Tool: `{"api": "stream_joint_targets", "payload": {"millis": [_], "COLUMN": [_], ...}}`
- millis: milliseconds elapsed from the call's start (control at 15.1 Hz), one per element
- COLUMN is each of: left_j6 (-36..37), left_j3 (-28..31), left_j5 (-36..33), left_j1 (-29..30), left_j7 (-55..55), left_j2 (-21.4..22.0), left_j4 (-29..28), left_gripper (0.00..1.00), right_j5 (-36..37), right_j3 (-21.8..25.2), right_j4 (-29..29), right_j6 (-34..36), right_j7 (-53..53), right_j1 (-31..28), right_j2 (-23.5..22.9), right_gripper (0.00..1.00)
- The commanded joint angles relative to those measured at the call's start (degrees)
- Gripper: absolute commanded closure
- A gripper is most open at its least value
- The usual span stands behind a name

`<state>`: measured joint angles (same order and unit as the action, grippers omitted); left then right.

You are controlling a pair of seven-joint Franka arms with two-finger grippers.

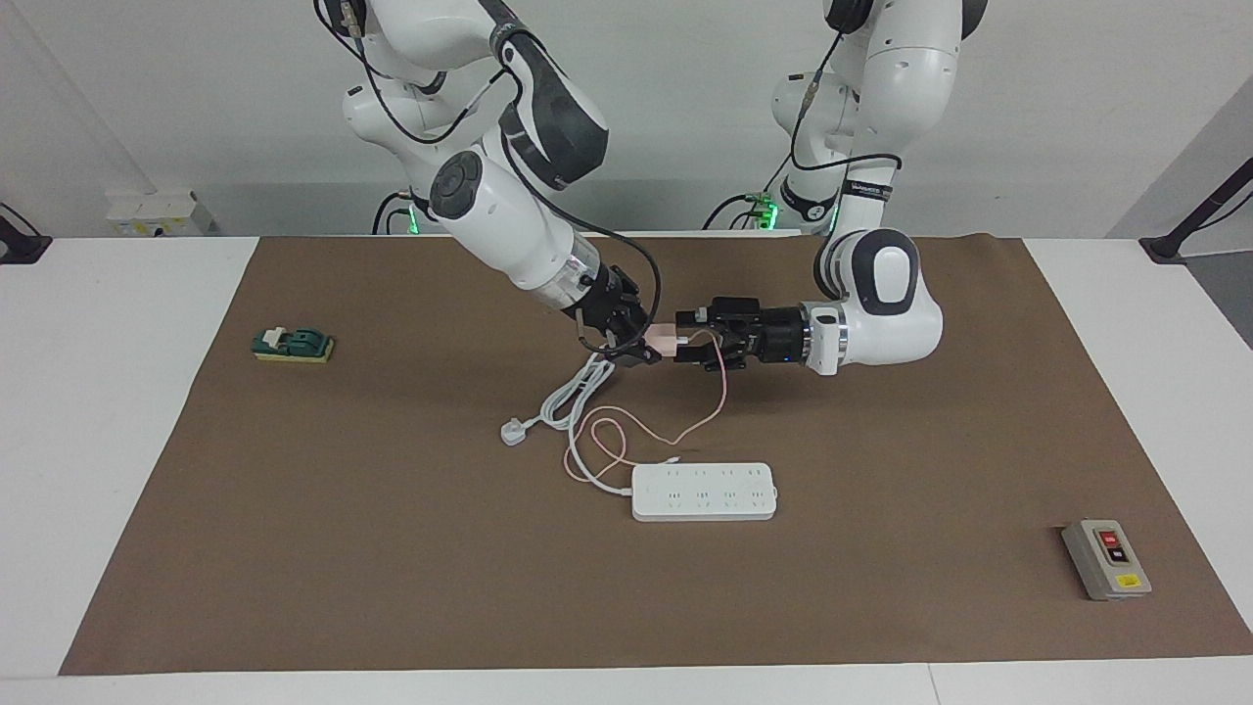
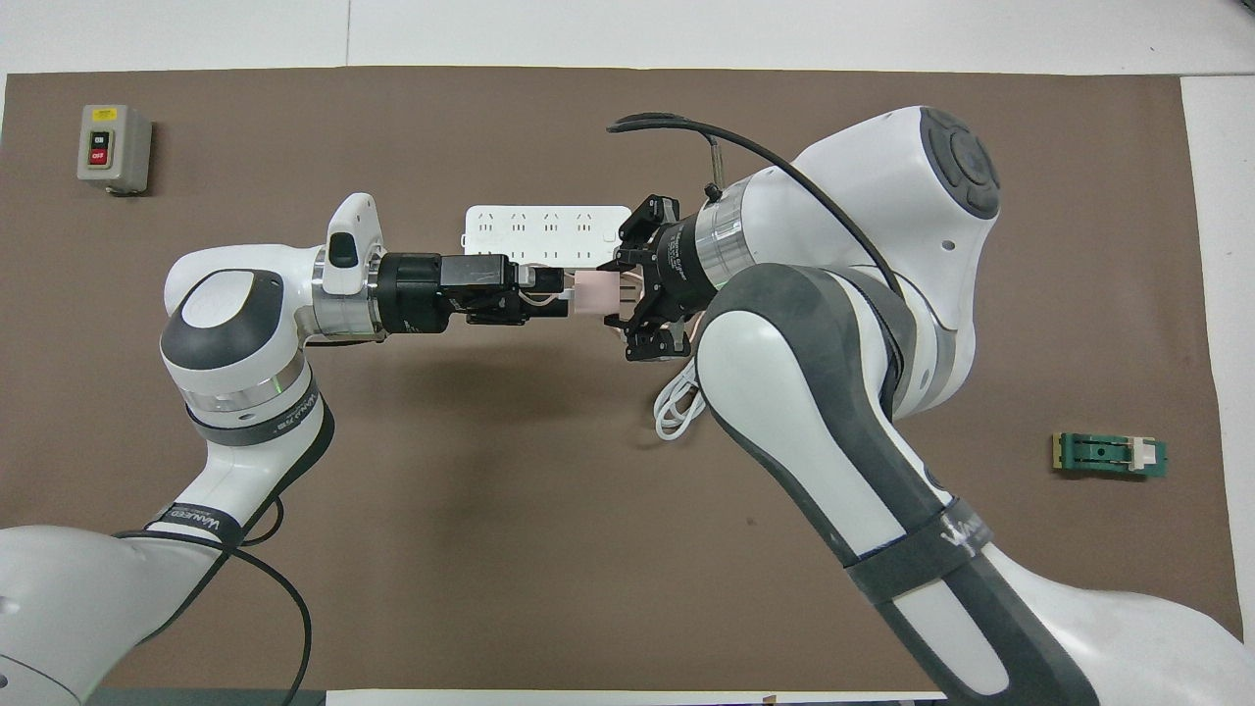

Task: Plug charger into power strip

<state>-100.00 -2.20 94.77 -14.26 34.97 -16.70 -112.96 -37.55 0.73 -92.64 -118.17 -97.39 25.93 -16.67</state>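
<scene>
The pale-pink charger (image 1: 666, 342) is held in the air by my right gripper (image 1: 641, 345), which is shut on it; it also shows in the overhead view (image 2: 593, 291). Its thin pink cable (image 1: 719, 382) hangs down to the mat. My left gripper (image 1: 688, 337) reaches in level from the left arm's end. Its open jaws stand above and below the charger's cable end. In the overhead view the left gripper (image 2: 561, 299) meets the right gripper (image 2: 618, 294) at the charger. The white power strip (image 1: 705, 492) lies flat on the mat, farther from the robots, partly covered in the overhead view (image 2: 529, 227).
A white three-pin plug (image 1: 513, 431) with a thick coiled cord (image 2: 677, 407) lies under the right gripper. A grey box with red and black buttons (image 1: 1106, 560) sits toward the left arm's end. A green block (image 1: 294, 345) sits toward the right arm's end.
</scene>
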Motion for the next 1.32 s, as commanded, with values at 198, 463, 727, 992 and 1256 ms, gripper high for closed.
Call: {"api": "stream_joint_targets", "payload": {"millis": [198,463,727,992,1256], "left_j6": [-0.91,-1.25,-1.34,-1.69,-1.78], "left_j3": [0.79,0.80,0.80,0.80,0.88], "left_j5": [1.91,1.91,2.00,2.00,2.00], "left_j1": [-2.44,-2.44,-1.91,-1.82,-1.65], "left_j7": [-2.35,-2.71,-3.15,-3.15,-3.24], "left_j2": [0.27,0.27,0.18,0.18,0.35], "left_j4": [-0.68,-0.68,-0.24,-0.15,0.02], "left_gripper": [0.06,0.51,0.86,1.00,1.00], "right_j5": [0.63,1.24,1.42,1.42,1.86], "right_j3": [0.15,0.15,0.15,0.15,0.15], "right_j4": [0.01,0.01,0.01,0.01,0.01], "right_j6": [-0.92,-0.83,-0.83,-0.83,-0.83], "right_j7": [-1.22,-1.22,-1.22,-1.40,-5.00], "right_j1": [0.43,0.43,0.43,0.43,0.35], "right_j2": [-0.03,-0.03,-0.03,-0.02,-0.03], "right_gripper": [1.00,1.00,1.00,1.00,0.00]}}
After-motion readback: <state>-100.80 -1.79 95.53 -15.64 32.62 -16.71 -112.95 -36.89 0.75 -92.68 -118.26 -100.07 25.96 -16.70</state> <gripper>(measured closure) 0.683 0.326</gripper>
